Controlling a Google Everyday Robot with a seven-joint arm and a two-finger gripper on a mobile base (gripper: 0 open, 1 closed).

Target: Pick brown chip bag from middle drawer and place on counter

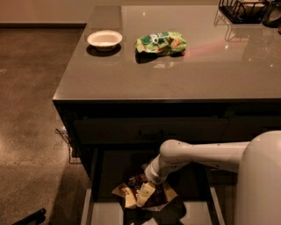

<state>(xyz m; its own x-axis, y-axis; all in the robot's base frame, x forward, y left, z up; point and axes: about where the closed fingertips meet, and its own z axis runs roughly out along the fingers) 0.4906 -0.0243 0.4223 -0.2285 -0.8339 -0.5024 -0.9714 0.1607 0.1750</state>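
The brown chip bag (126,194) lies crumpled on the grey floor of the open middle drawer (104,212), low in the camera view. My white arm (202,154) reaches in from the right and bends down into the drawer. My gripper (145,194) is just above the middle of the bag, not yet touching it, and covers part of it. The bag rests on the drawer floor. The counter (175,74) is the big glossy grey-brown top above the drawer.
A green chip bag (160,42) and a white bowl (104,39) sit on the counter's far left part. A black wire rack (243,9) stands at the far right corner. The dark cabinet front (149,129) overhangs the drawer. Brown floor lies to the left.
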